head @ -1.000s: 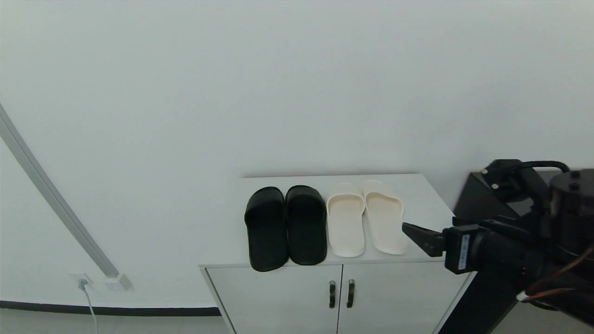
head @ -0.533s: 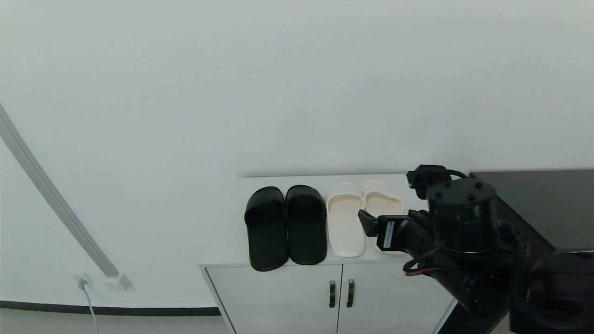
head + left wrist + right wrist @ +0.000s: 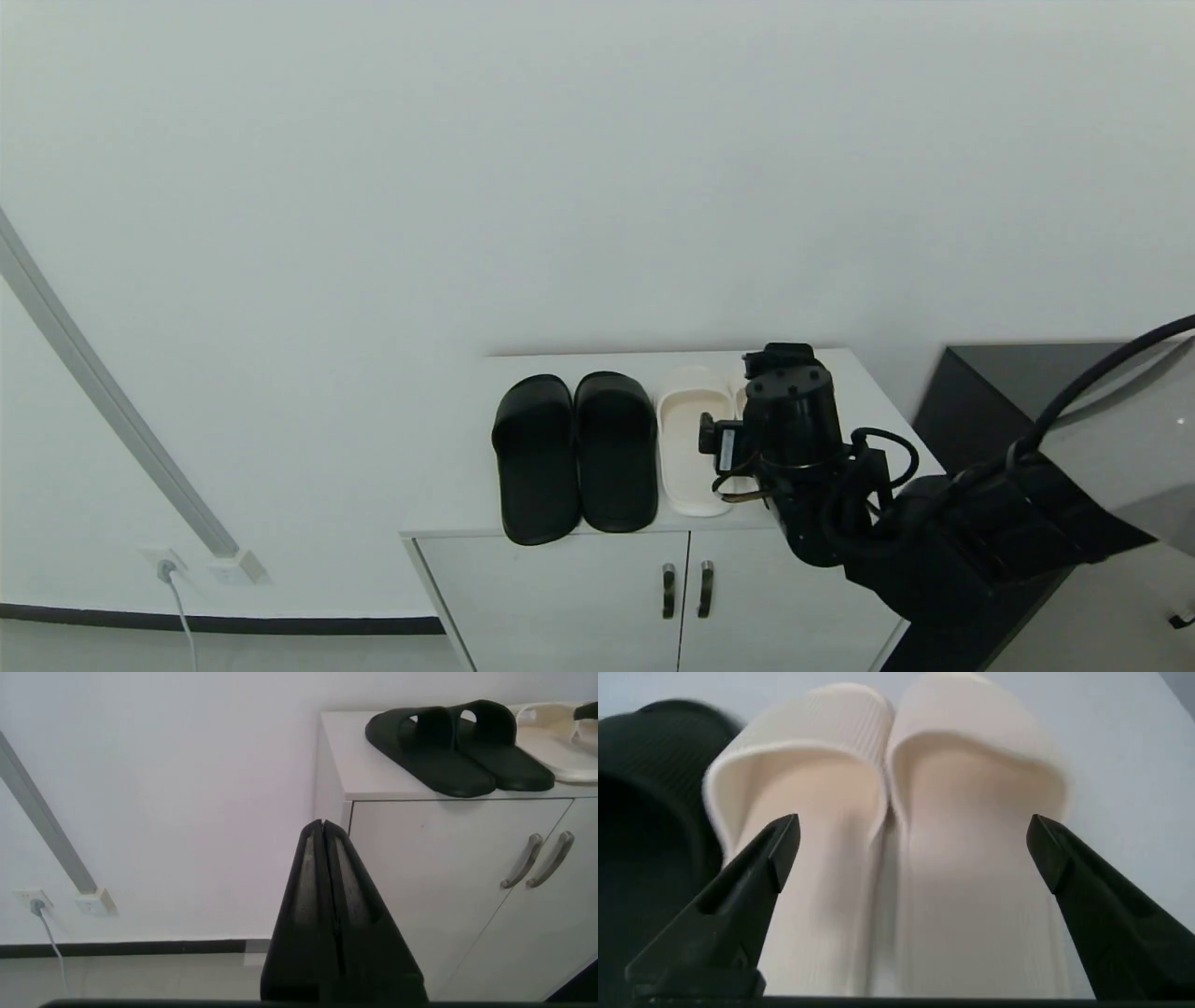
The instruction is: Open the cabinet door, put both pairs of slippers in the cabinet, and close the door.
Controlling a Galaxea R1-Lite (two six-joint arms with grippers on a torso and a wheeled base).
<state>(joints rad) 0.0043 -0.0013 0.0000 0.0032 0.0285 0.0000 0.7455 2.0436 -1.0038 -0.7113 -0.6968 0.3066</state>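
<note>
- A white wall (image 3: 597,187) is filling the background, with a grey conduit (image 3: 93,383) running slantwise down it.
- A white cabinet (image 3: 457,485) is standing against the wall, carrying both pairs of slippers on its top.
- A black table (image 3: 1008,373) is standing just beside the cabinet on the robot's right.
- The two doors, left (image 3: 560,607) and right (image 3: 775,607), are sitting shut, meeting at the middle.
- The black pair (image 3: 611,457) is lying side by side on the left half of the top, heels reaching the front edge.
- The white pair (image 3: 693,448) is lying just beside the black pair, on its right, and is partly hidden by the right arm in the head view.
- The right gripper (image 3: 912,833) is hanging over the white pair (image 3: 971,887), its jaws spread wide across both slippers and holding nothing.
- The left gripper (image 3: 322,831) is hanging low in front of the cabinet's left side, jaws pressed together with nothing between them.
- Two dark handles (image 3: 668,591) (image 3: 706,589) are sitting upright at the doors' inner edges.
- A wall socket (image 3: 166,567) is holding a plug and a cable near the floor.
</note>
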